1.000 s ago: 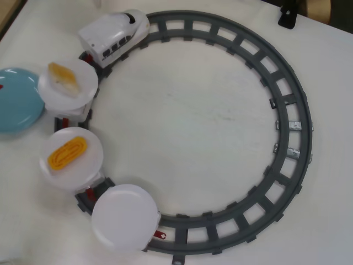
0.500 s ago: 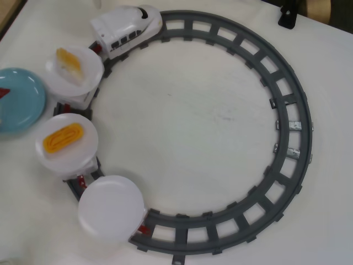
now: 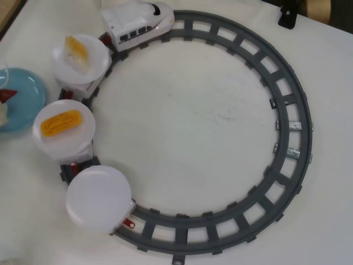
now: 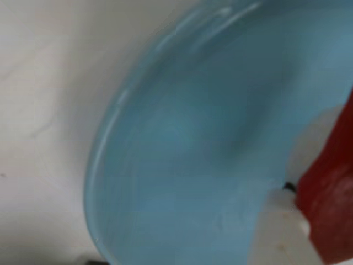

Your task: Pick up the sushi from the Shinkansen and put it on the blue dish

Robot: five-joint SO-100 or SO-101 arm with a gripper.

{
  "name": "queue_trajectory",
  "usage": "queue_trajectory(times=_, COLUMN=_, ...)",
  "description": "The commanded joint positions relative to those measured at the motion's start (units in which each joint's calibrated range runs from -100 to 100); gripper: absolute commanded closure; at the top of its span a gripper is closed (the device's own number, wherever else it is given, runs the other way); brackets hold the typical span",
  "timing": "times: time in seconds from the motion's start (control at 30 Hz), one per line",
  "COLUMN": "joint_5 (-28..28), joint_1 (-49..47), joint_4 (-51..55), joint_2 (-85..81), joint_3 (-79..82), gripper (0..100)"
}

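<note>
**One piece over the dish, two left riding the train**

One dark-red sushi [image 3: 5, 95] piece shows at the far left edge of the overhead view, lying over the blue dish [image 3: 25, 102], with a pale shape just below it that I cannot make out. In the wrist view the same red piece [image 4: 331, 204] fills the lower right corner, close above the blue dish [image 4: 182, 138], beside a whitish part that may belong to the gripper. The gripper itself is not clearly in view in either picture, so I cannot tell whether its fingers are spread or pinching the sushi, nor whether the piece already rests on the dish or hangs just above it.

To the right of the dish, the Shinkansen [image 3: 138, 25] sits on the far left part of the grey track [image 3: 287, 105], its nose pointing right. Three white plates trail behind it down the left side: the far one carries a pale yellow-orange piece [image 3: 76, 49], the middle one an orange rolled omelette [image 3: 60, 122], and the near plate [image 3: 99, 197] is bare.

Judging by this, the pickup is done and the carry has reached the dish; what seems left is letting go, if that has not happened, and drawing the arm clear.
</note>
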Motion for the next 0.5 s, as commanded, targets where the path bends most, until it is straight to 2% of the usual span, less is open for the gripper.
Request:
queue_trajectory(times=0.0, joint_5=-0.02, joint_1=0.13, joint_4=-0.17, joint_2=-0.31, joint_3=-4.36, gripper=74)
queue_trajectory(times=0.1, joint_5=0.03, joint_1=0.04, joint_4=-0.17, joint_2=-0.14, joint_3=-4.0, gripper=69)
queue_trajectory(times=0.3, joint_5=0.03, joint_1=-0.13, joint_4=0.26, joint_2=-0.97, joint_3=-3.91, gripper=69)
queue_trajectory(times=0.47, joint_5=-0.28, joint_1=0.31, joint_4=10.7, joint_2=-5.87, joint_3=-6.88, gripper=69)
